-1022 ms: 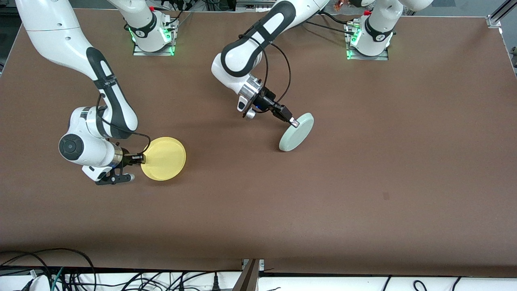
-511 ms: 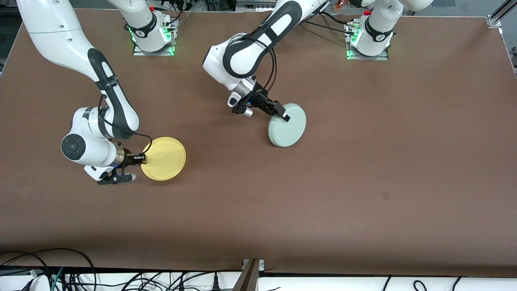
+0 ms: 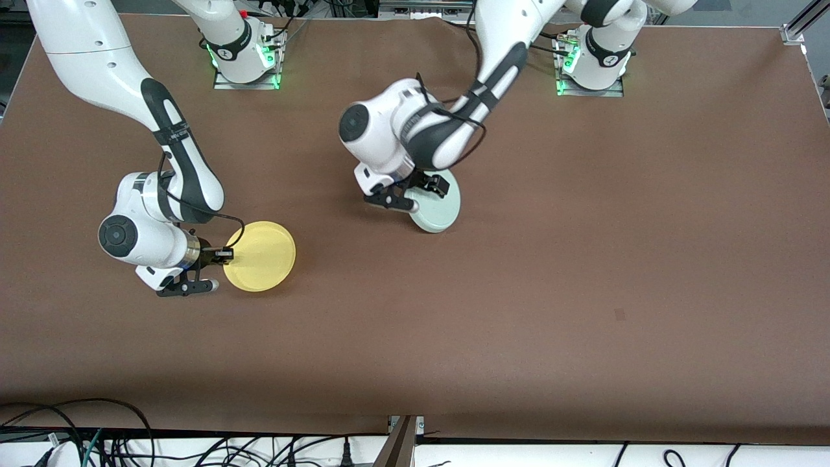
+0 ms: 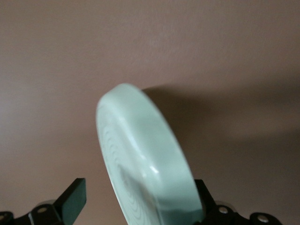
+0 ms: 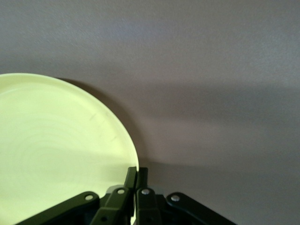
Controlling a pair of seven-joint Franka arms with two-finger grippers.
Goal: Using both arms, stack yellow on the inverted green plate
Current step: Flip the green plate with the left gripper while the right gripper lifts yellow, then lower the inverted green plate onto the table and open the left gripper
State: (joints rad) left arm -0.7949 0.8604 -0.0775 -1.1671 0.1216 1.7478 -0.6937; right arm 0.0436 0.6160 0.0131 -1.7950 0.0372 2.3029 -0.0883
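Observation:
The pale green plate (image 3: 439, 211) lies near the middle of the table, partly under my left gripper (image 3: 433, 186). In the left wrist view the green plate (image 4: 140, 140) stands tilted between my left gripper's (image 4: 138, 194) wide-spread fingers. One finger touches its rim and the other stands apart from it, so the gripper is open. The yellow plate (image 3: 262, 256) lies toward the right arm's end, nearer the front camera than the green one. My right gripper (image 3: 227, 254) is shut on its rim, which also shows in the right wrist view, gripper (image 5: 137, 171) on yellow plate (image 5: 56, 140).
The brown table (image 3: 583, 259) carries both arm bases (image 3: 245, 61) (image 3: 591, 65) along its edge farthest from the front camera. A small dark mark (image 3: 619, 314) is on the cloth toward the left arm's end. Cables (image 3: 97, 434) hang at the nearest edge.
My left arm turned its wrist over and carried the green plate toward the right arm's end, from steeply tilted to less steeply tilted. The right gripper and yellow plate shifted very slightly.

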